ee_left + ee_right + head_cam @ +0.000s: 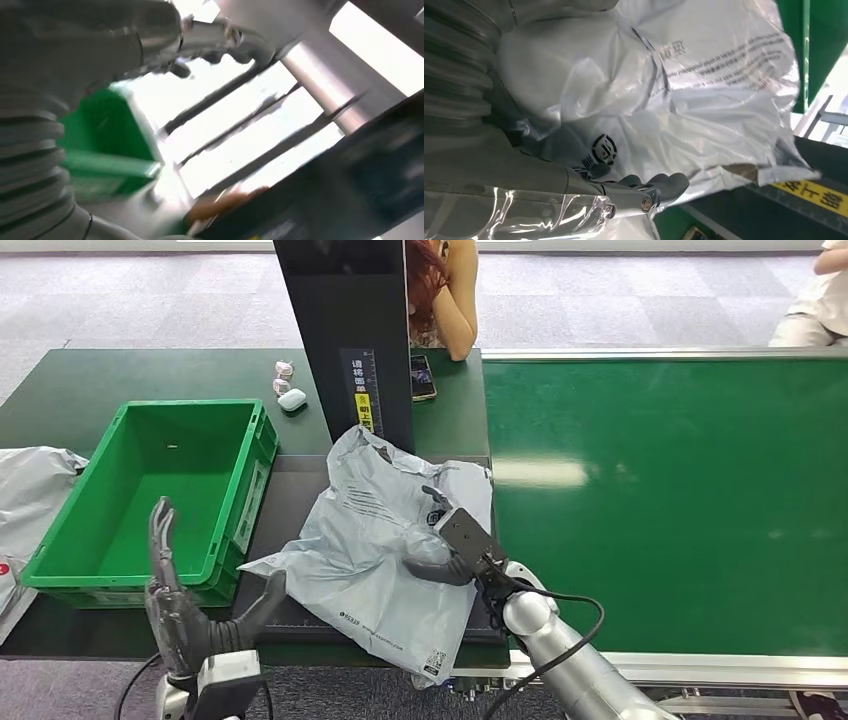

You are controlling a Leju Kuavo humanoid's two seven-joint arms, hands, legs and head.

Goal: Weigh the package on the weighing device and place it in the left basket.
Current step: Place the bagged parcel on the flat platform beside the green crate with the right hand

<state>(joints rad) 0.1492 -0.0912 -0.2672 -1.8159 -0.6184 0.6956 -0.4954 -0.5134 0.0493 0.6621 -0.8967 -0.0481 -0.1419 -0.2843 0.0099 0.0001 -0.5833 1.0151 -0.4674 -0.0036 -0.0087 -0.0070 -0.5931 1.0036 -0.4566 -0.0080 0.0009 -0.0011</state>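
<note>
Green basket sits beside the grey package on the scale.

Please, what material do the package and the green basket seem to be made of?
The package looks like thin, glossy grey plastic film: it wrinkles, folds and shines. The green basket seems rigid moulded plastic with a smooth, slightly shiny finish: straight walls and a thick rim. Neither can be confirmed by sight alone.
</note>
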